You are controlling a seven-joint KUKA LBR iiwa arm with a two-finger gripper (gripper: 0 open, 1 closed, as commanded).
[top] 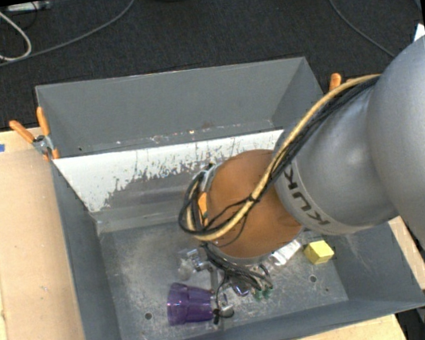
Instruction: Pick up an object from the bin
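My gripper [228,282] is low in the bin's front middle, under the orange wrist cover. A purple cup [186,303] lies on its side just to the gripper's left, touching it or nearly so. A small green piece [262,295] peeks out at the gripper's right. Whether anything is held is hidden from view.
A yellow block [319,251] lies on the bin floor to the right, with a white piece [286,254] beside it, partly under the arm. The arm and its cables cover the bin's right middle. The floor at the left and back is bare metal.
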